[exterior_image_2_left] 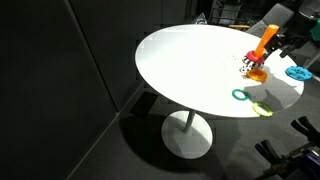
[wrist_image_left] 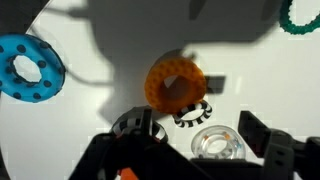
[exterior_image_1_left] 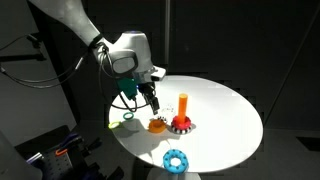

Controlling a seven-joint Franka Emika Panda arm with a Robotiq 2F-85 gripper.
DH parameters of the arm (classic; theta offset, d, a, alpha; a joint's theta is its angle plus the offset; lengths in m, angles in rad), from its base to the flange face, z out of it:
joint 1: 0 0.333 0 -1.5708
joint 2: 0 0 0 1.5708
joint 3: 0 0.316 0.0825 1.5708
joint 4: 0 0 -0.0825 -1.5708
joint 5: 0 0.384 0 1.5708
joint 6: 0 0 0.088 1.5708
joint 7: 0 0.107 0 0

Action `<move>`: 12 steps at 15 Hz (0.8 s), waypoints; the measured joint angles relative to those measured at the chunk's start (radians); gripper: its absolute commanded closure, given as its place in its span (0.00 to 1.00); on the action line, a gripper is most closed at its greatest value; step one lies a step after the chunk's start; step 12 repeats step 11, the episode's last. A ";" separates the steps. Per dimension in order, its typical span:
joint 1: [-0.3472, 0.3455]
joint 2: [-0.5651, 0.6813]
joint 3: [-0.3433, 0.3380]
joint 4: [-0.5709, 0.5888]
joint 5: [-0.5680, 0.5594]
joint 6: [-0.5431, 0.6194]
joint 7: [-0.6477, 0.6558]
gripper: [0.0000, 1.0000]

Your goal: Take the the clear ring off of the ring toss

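Note:
The ring toss, an orange peg on a red toothed base, stands on the round white table; it also shows in an exterior view. It is partly in the wrist view. The clear ring lies flat on the table, off the peg, between my fingers in the wrist view. My gripper is open and empty and hovers well above the table beside the peg. In the wrist view my gripper straddles the clear ring without touching it.
An orange toothed ring and a small black-and-white striped ring lie just past the clear ring. A blue toothed ring lies near the table's edge. A green ring and a yellow-green ring lie near the rim.

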State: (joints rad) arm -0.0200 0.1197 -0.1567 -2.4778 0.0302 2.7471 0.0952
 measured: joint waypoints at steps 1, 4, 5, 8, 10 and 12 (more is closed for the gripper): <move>-0.003 0.008 0.001 0.001 0.000 0.000 0.000 0.36; -0.009 0.021 0.004 0.002 0.000 0.000 -0.006 0.04; -0.010 0.022 0.005 0.002 0.000 -0.001 -0.011 0.06; -0.013 0.023 0.007 0.005 0.000 -0.019 -0.025 0.00; -0.015 0.023 0.009 0.009 0.000 -0.041 -0.033 0.00; -0.016 0.023 0.010 0.011 0.000 -0.049 -0.040 0.00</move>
